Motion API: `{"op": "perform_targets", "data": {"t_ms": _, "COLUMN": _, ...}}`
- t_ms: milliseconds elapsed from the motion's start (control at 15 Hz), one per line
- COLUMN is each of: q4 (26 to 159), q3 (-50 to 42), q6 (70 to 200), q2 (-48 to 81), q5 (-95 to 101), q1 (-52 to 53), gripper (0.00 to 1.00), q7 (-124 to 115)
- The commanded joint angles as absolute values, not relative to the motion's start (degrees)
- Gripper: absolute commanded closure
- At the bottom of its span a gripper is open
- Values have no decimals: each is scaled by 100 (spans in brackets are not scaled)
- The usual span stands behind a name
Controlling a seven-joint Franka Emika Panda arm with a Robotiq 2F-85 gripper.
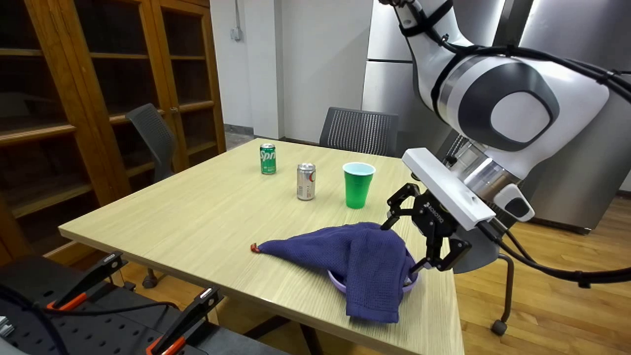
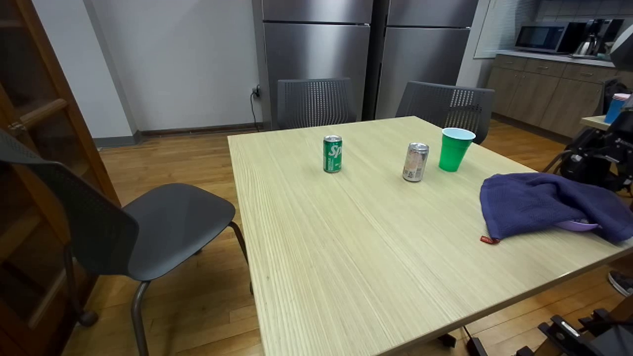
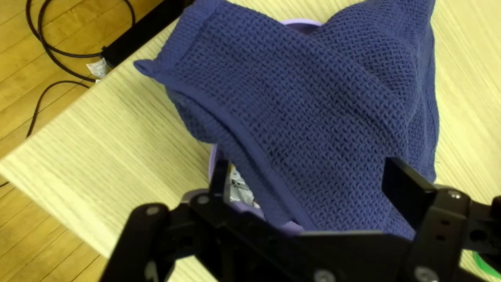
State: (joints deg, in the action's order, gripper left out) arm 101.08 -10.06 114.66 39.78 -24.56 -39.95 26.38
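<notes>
A dark blue waffle-weave towel (image 1: 377,266) is draped over a lilac bowl (image 1: 337,283), hiding most of it. In the wrist view the bowl's rim (image 3: 301,21) shows past the towel (image 3: 297,102), and a silvery packet (image 3: 239,187) peeks out inside. My gripper (image 1: 399,248) reaches down at a slant to the towel's side, its jaws spread wide. From the wrist, cloth lies beneath the open gripper (image 3: 307,162), with nothing pinched. One fingertip is by the bowl's uncovered edge, the other over the towel; whether they touch cannot be made out.
Behind the towel stand a green cup (image 1: 357,187), a silver can (image 1: 306,182) and a green Sprite can (image 1: 267,159), in both exterior views. A small red item (image 2: 489,240) is at the towel's corner. The bowl sits near a table corner (image 3: 23,164). Chairs (image 2: 316,104) surround the table.
</notes>
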Motion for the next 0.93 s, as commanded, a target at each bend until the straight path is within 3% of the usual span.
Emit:
{"op": "perform_targets", "data": {"t_ms": 0, "q4": 9869, "q3": -800, "q6": 11385, "q2": 4022, "q5": -2521, "q1": -4189, "gripper": 0, "q7": 2780}}
{"op": "perform_targets", "data": {"t_ms": 867, "q4": 9469, "q3": -430, "q6": 11703, "q2": 4441, "q5": -2670, "q1": -4213, "gripper": 0, "q7": 3022}}
